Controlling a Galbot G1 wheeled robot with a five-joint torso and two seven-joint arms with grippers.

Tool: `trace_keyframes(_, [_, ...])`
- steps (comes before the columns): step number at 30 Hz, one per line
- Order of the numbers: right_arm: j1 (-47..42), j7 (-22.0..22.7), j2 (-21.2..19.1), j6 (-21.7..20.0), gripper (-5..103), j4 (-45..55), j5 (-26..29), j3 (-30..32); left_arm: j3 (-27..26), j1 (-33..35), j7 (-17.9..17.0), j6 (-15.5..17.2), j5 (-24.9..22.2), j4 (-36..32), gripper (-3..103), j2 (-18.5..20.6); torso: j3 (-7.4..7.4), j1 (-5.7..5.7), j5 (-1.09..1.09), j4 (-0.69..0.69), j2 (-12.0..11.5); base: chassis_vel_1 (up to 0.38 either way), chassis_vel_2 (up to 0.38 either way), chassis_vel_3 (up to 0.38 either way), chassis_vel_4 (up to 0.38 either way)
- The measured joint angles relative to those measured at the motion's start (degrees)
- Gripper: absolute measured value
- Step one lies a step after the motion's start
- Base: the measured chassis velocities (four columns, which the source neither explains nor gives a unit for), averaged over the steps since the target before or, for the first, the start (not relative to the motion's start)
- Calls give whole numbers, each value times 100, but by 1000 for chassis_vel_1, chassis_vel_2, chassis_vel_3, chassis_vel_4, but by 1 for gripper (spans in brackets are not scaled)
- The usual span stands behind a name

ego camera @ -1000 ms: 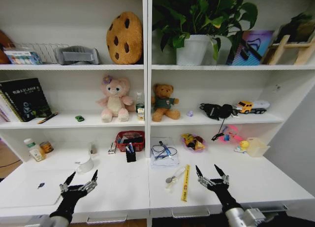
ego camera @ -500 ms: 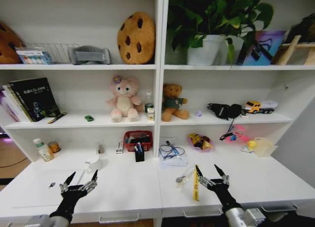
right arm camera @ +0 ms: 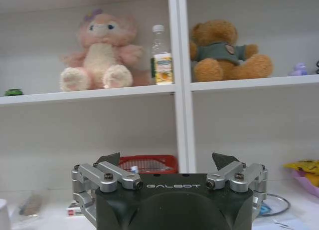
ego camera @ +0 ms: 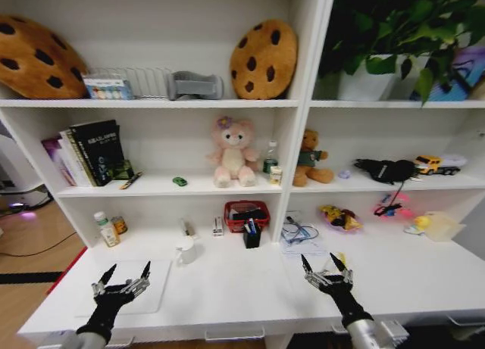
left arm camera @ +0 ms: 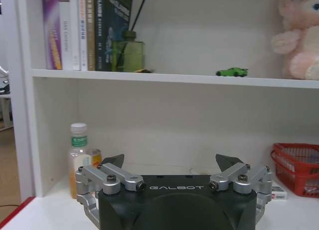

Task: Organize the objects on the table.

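Left gripper (ego camera: 125, 275): your fingers spread wide, empty, over laptop (ego camera: 125, 296) at table (ego camera: 227, 288) front | right gripper (ego camera: 323, 264): spread, empty, above table | green toy car (ego camera: 179, 181) on shelf beside pink bear (ego camera: 231, 151).

This looks like a robot lab or office space staged around a built-in white shelving unit (ego camera: 303, 137) over a long white tabletop (ego camera: 227, 288). The shelves carry homely clutter: two cookie-shaped cushions (ego camera: 264, 59), a pink plush bear (ego camera: 230, 152) and a brown teddy (ego camera: 311, 160), a row of books (ego camera: 87, 152), a potted green plant (ego camera: 394, 38), a toy truck (ego camera: 433, 164) and a tiny green toy car (ego camera: 179, 181). On the tabletop sit a red mesh basket (ego camera: 246, 215), a black pen holder (ego camera: 251, 235), a white mug (ego camera: 185, 250) and small bottles (ego camera: 106, 229). Wooden flooring (ego camera: 30, 243) shows at the left.
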Motion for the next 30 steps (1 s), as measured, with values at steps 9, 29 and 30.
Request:
trace_keyframes(9, [2, 1, 0, -1, 100, -2, 0, 0, 0, 0, 1, 0, 0, 0, 100, 0, 1, 1, 3, 1, -1, 369, 364, -360, -374])
trace_keyframes(29, [3, 1, -1, -1, 100, -1, 0, 2, 2, 0, 1, 0, 0, 0, 100, 0, 2, 4, 6, -2, -3, 143, 151, -135, -152])
trace_keyframes(30, [3, 1, -1, -1, 100, -1, 0, 2, 2, 0, 1, 0, 0, 0, 100, 0, 2, 4, 6, -2, -3, -143, -68, 63, 11])
